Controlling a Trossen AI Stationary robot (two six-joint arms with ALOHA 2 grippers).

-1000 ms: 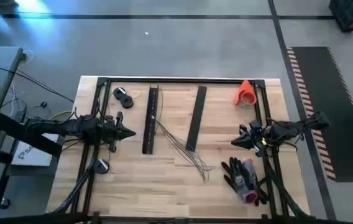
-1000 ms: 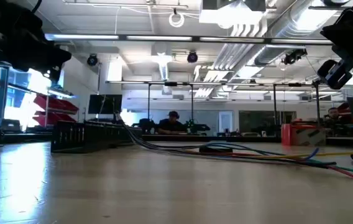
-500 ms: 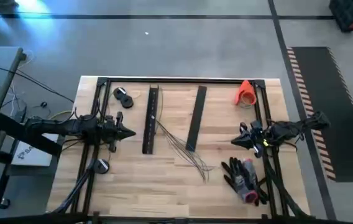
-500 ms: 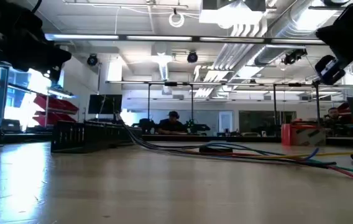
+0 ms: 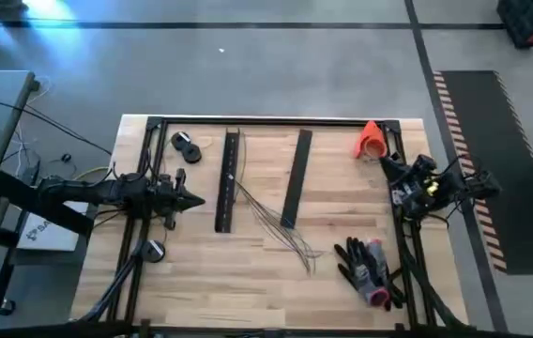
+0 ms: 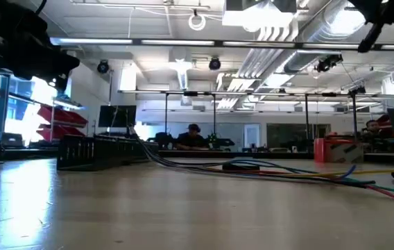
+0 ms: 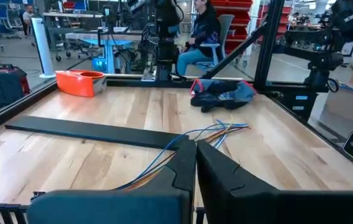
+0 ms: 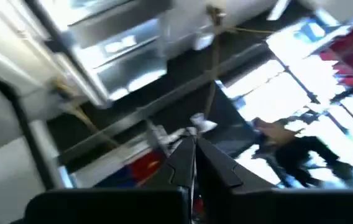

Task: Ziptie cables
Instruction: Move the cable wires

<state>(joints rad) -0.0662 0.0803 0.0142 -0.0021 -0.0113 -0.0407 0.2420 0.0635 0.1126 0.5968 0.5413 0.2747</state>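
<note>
The left gripper (image 5: 194,199) hangs over the left side of the pale wooden table (image 5: 201,272), its dark tapered fingers (image 7: 186,163) pressed together on nothing. Two flat black bars (image 5: 228,180) lie lengthwise mid-table. The cables (image 5: 281,228), thin loose wires, fan out from the left bar toward a crumpled glove (image 5: 368,268). An orange roll (image 5: 371,141) sits at the far right corner. The right gripper (image 5: 386,165) is raised near it, fingers (image 8: 189,162) closed, empty.
</note>
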